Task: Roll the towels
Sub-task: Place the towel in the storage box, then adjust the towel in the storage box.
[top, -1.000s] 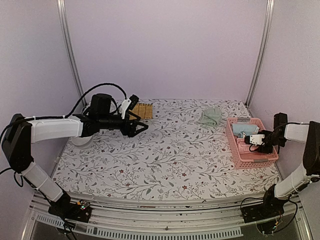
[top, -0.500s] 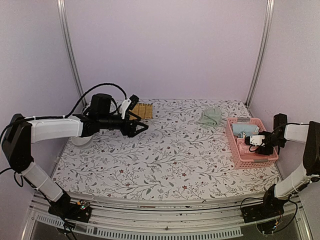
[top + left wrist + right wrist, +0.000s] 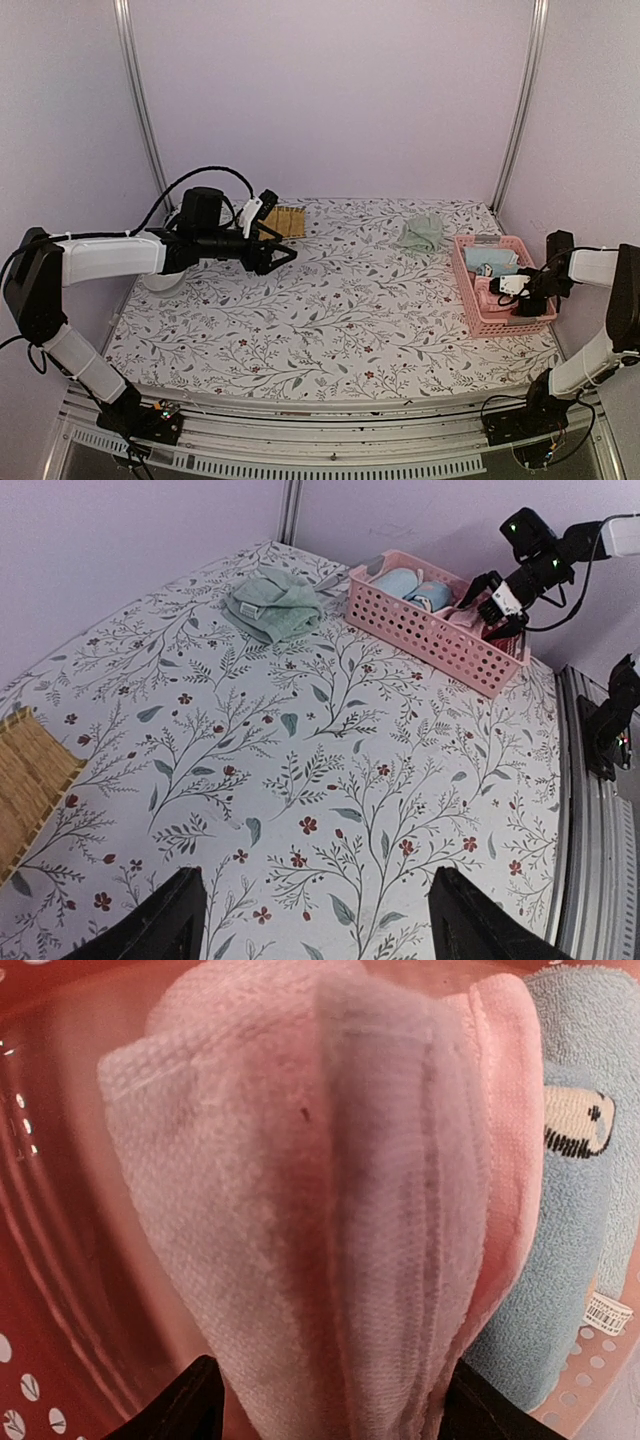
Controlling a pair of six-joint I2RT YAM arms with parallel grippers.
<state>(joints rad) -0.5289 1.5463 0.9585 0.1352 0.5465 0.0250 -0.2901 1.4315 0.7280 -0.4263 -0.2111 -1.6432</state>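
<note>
The pink towel [image 3: 300,1210] lies folded in the pink basket [image 3: 470,300], next to the light blue towel [image 3: 580,1210], which also shows in the top view [image 3: 490,258]. My right gripper [image 3: 330,1400] is low inside the basket, its jaws wide apart on either side of the pink towel and pressed into it; in the top view my right gripper [image 3: 503,289] is over the basket's near half. The sage green towel [image 3: 421,234] lies crumpled on the table left of the basket. My left gripper [image 3: 283,258] is open and empty, held above the table's left side.
A yellow-brown woven mat [image 3: 284,221] lies at the back left, just beyond the left gripper. A white round object [image 3: 160,282] sits under the left arm. The basket stands against the right edge. Walls close the table at the back and sides.
My right gripper has moved down and slightly toward the near end of the basket, onto the pink towel. The left arm has not moved.
</note>
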